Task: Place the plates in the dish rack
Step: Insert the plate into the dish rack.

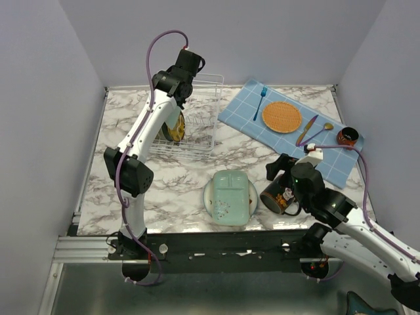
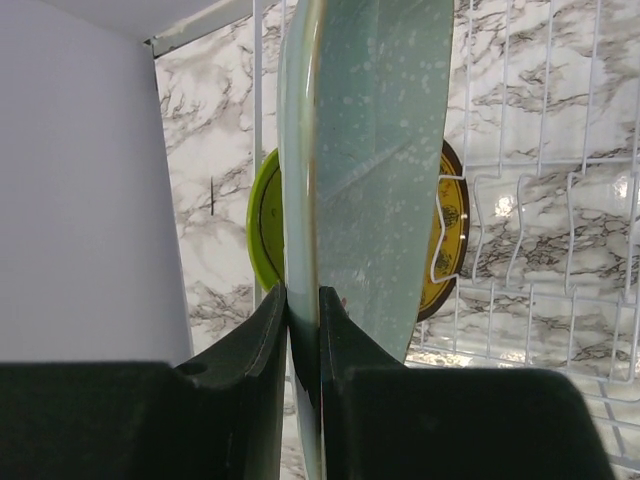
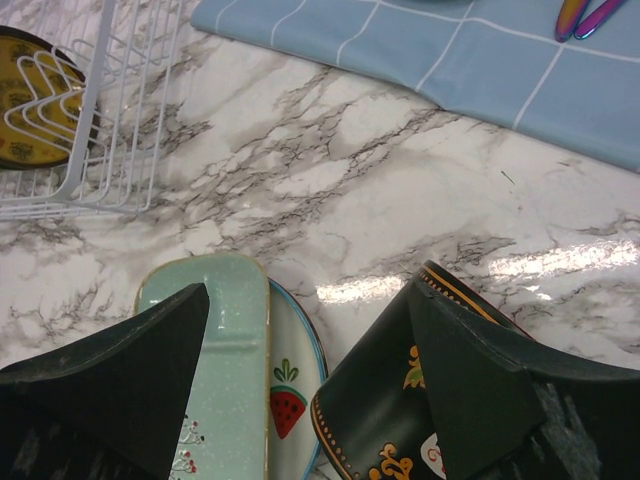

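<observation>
Kid: What are you holding?

Me: My left gripper (image 2: 303, 300) is squeezing a teal plate (image 2: 370, 150) by its edge. I'm holding it standing up at the dish rack (image 1: 209, 118), close to the yellow plate (image 2: 262, 225).

Kid: What could go wrong?

Me: If I'm letting go before it's sitting between the prongs (image 2: 450, 215), it could be tipping over and banging the yellow one.

Kid: And your other hand?

Me: My right gripper (image 3: 308, 295) is wide open and holding nothing. It's hanging over the mint-green plate (image 3: 215, 330) and the mug (image 3: 370, 430).

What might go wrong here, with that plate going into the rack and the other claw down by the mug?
The left claw pinches the pale teal plate only at its rim; it may slip or knock the yellow plate standing in the dish rack. The open right claw hovers beside the black mug; reaching for the mint-green plate might nudge it.
</observation>
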You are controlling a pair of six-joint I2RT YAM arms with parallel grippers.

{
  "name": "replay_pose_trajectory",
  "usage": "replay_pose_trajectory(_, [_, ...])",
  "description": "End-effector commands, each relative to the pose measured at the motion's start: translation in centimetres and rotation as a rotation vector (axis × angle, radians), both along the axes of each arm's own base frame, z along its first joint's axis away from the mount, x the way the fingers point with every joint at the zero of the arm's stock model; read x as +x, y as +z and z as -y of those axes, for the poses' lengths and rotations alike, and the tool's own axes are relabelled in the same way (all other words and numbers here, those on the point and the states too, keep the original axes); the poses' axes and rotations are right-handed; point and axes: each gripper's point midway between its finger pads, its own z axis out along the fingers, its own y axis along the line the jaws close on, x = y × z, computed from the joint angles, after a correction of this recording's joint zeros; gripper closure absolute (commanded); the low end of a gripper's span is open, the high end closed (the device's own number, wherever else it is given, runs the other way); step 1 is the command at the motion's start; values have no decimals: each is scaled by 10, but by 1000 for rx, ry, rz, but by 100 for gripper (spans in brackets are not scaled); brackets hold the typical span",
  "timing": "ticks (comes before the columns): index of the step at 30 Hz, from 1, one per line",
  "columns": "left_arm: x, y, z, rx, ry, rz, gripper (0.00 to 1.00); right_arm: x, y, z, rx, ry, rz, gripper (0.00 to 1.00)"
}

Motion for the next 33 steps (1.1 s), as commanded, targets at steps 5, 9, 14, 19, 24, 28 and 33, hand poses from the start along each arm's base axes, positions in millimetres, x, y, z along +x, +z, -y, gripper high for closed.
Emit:
replay_pose_trajectory(5, [13, 19, -7, 42, 35, 93, 100, -6, -15, 3, -15, -5, -41, 10])
replay_pose_trajectory(9, [14, 4, -3, 39, 29, 57, 100, -6, -18, 3, -18, -6, -47, 10])
replay_pose_trajectory(14, [14, -17, 3, 16, 17, 13, 100, -7, -19, 4, -22, -8, -50, 10])
replay_pose_trajectory(19, [15, -32, 8, 0, 11, -9, 100, -7, -21, 6, -33, -13, -55, 9])
replay_pose_trajectory(24, [17, -46, 9, 11, 15, -43, 100, -8, -22, 9, -44, -19, -57, 9])
replay_pose_trajectory(28, [18, -59, 11, 24, 12, -78, 100, -8, -21, 10, -46, -23, -58, 9])
replay_pose_trajectory(33, [20, -68, 14, 12, 28, -98, 100, -10, -21, 14, -56, -32, -58, 9])
